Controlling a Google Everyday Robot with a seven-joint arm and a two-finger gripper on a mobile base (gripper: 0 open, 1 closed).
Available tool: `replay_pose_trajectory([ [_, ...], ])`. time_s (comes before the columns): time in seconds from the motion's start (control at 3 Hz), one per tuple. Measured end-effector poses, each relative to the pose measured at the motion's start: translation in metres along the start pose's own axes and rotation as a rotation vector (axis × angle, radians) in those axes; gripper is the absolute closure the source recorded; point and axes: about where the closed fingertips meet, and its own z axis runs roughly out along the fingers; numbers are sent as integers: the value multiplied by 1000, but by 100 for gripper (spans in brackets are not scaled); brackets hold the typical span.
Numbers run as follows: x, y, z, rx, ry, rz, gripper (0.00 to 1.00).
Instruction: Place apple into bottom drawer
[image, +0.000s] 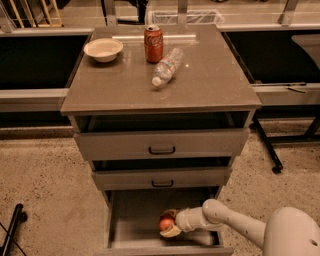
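Observation:
The bottom drawer (132, 222) is pulled out, showing its bare grey floor. The red-orange apple (166, 223) is inside it, low over the floor near the middle. My gripper (169, 223) reaches in from the right on a white arm, and its fingers (171, 231) are opening around the apple, one above and one below. I cannot tell whether the apple touches the drawer floor.
On the cabinet top (210, 80) stand a cream bowl (103, 49), a red soda can (153, 44) and a clear plastic bottle (166, 66) lying on its side. The two upper drawers (161, 145) are slightly open. A black stand leg (12, 231) is at lower left.

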Motion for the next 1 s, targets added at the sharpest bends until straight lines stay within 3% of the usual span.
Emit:
replay_pose_trajectory([
  [0.33,24,8,19,-53,1,14,36],
  [0.67,28,14,25,-88,-58,27,12],
  [1.0,28,15,25,-97,-66,27,0],
])
